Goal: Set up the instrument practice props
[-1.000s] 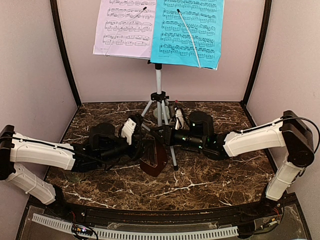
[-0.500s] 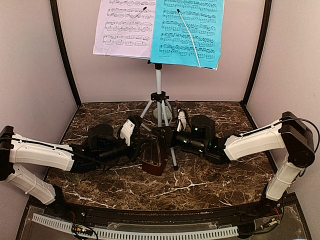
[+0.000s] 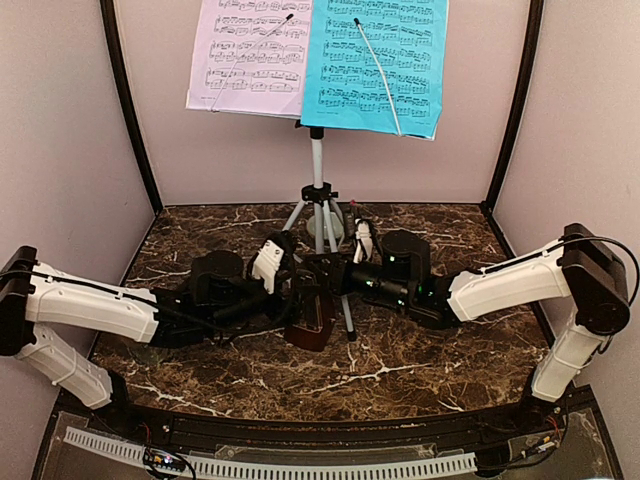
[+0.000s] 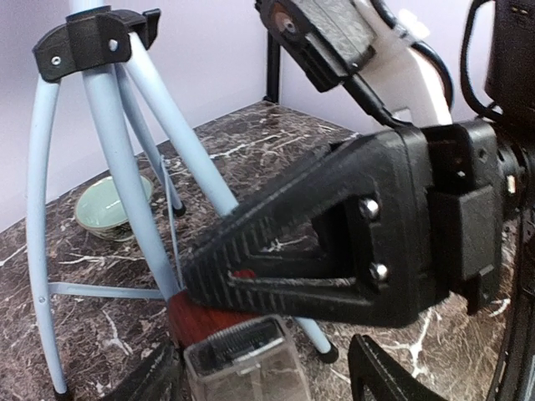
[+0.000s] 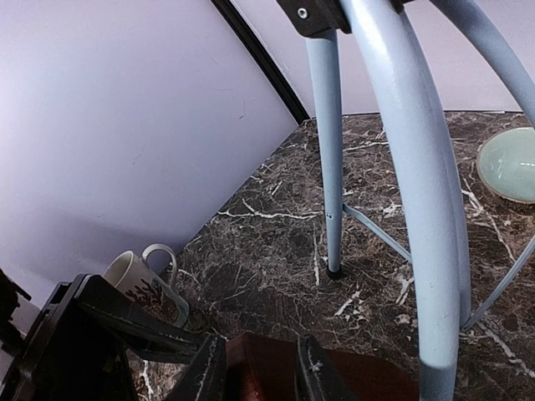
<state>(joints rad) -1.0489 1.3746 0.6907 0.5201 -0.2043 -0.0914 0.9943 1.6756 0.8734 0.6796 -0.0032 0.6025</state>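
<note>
"On the marble table [image 3: 420, 370] the music stand [image 3: 317, 170] is up, with the lilac sheet [image 3: 250, 55] beside the blue sheet [image 3: 380, 60] on its tray."

"And the metronome [image 3: 308, 325]?"

"By the stand's front leg, between the arms. The right gripper [image 5: 261, 363] is clamped on its top. The left gripper [image 4: 267, 376] has its fingers spread, grasping nothing."

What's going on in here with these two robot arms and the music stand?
Two robot arms meet at a small dark wooden metronome, right by the front leg of the music stand. The right gripper is closed on the metronome, while the left gripper sits open beside it. The stand is already up, with a lilac sheet and a blue sheet of music on its tray.
</note>
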